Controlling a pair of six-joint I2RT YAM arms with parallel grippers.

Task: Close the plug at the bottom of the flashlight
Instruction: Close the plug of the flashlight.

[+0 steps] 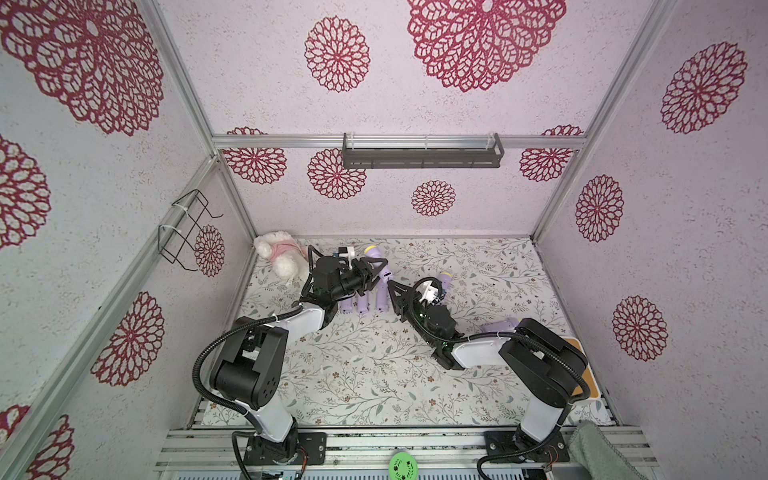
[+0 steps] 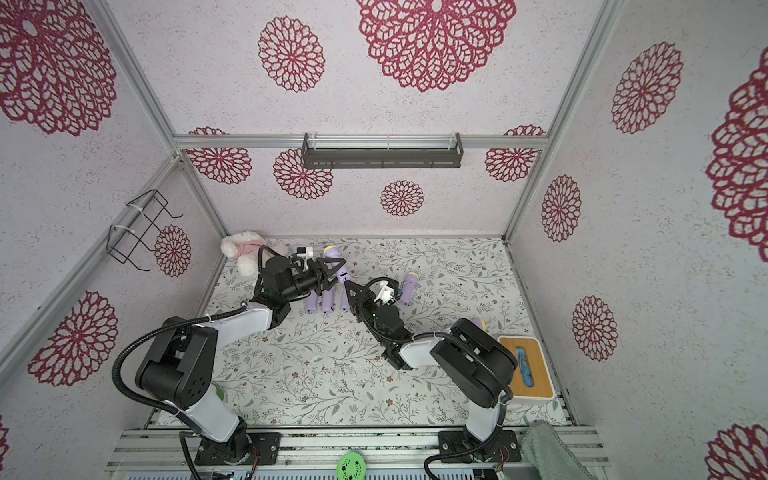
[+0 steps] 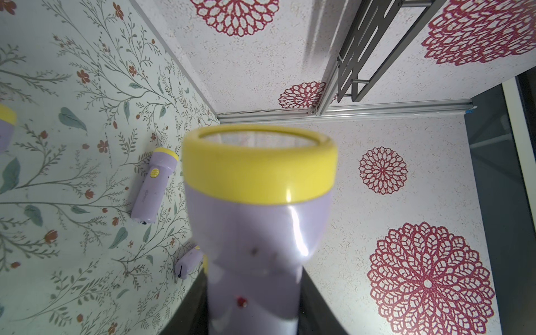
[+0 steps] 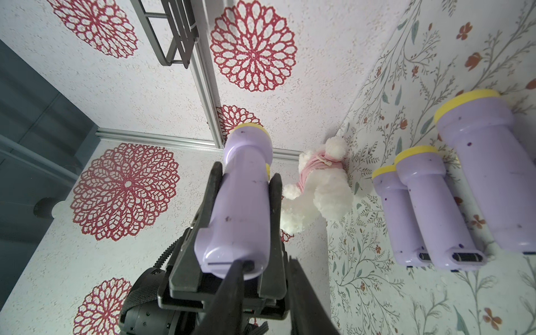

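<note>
The flashlight is held off the surface, far and left of centre, clamped in the left claw. Its plug looks almost flush, with a thin seam showing. The right claw, narrowly parted and empty, touches that end; probably a last press is left. Five more flashlights lie nearby.

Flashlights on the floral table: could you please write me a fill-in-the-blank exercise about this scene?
The left gripper is shut on a purple flashlight whose head ring is ____.
In the right wrist view, the other flashlights lying side by side on the table number ____.
The white plush toy wears a ____ dress.
Missing words: yellow; three; pink.
</note>
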